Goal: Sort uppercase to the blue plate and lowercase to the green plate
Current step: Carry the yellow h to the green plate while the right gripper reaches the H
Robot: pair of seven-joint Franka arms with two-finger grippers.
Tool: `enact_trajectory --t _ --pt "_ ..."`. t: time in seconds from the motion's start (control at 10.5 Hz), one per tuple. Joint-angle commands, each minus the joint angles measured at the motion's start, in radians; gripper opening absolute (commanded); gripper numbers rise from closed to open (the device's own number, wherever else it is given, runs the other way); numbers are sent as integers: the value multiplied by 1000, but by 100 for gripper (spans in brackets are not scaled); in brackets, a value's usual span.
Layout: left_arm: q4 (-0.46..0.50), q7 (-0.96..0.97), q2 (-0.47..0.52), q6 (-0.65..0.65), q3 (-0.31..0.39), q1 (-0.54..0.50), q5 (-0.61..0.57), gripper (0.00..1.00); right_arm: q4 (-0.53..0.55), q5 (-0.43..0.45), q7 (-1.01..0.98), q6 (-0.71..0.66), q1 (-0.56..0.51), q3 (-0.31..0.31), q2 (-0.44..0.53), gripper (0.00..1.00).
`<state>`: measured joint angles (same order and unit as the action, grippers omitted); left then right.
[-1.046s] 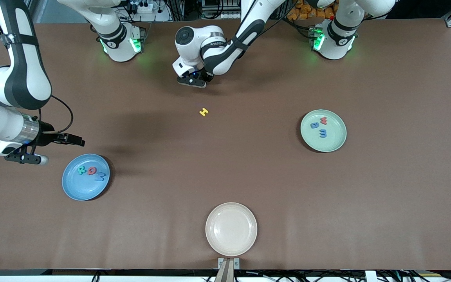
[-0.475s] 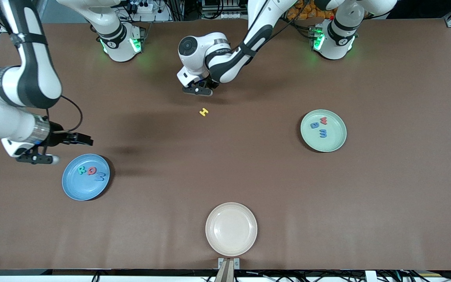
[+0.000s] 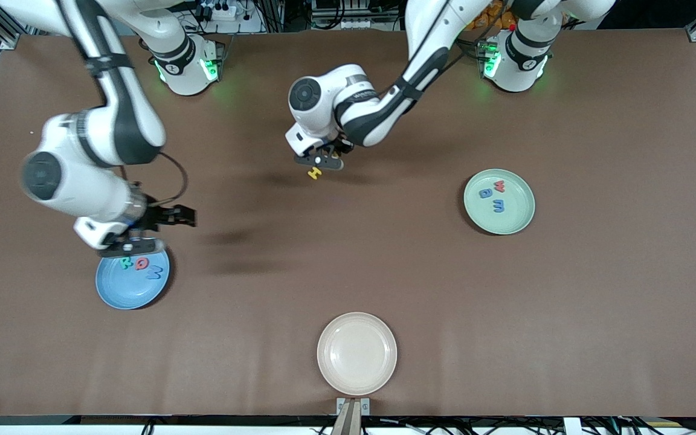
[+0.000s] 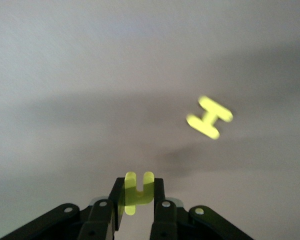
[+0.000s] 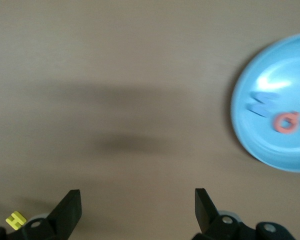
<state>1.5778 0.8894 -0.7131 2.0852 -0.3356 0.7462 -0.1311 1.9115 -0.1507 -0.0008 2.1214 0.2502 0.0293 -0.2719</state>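
Broad bare bench (image 3: 420,272) lies between the plates (only the left pincer (image 3: 319,162) hangs over the yellow H (image 3: 314,174)).

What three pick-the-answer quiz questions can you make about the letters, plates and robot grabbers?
1. Where does the yellow H lie?
A. on the bare table
B. in a plate
C. on top of another letter

2. How many letters lie in the green plate?
A. one
B. three
C. five

3. What are the left gripper jaws doing?
A. standing wide open and empty
B. shut on a small yellow letter
C. shut on a red letter

Answers:
1 A, the H lies flat on the brown tabletop.
2 B, a red letter and two blue ones lie there.
3 B, the left wrist view shows the yellow piece pinched between them.
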Motion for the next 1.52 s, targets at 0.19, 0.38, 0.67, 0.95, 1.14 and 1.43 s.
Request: enact_trajectory --t 0.19,0.38,0.67,0.95,1.14,1.43 --pt "28 -136 70 -88 -8 -129 15 3 12 13 48 41 131 4 -26 100" --pt "27 -203 125 -140 -11 -204 18 3 40 14 108 78 211 6 -24 100" --pt "34 -286 144 -168 -16 -281 15 3 138 16 136 234 303 4 -24 100" --pt "33 -368 168 -230 -17 -347 15 3 184 17 127 314 404 6 -41 100" --pt "31 -418 202 -246 -32 -410 15 3 204 26 131 354 480 6 -59 100" --pt "51 -524 224 -289 -81 -546 15 2 276 48 134 460 556 6 -73 100"
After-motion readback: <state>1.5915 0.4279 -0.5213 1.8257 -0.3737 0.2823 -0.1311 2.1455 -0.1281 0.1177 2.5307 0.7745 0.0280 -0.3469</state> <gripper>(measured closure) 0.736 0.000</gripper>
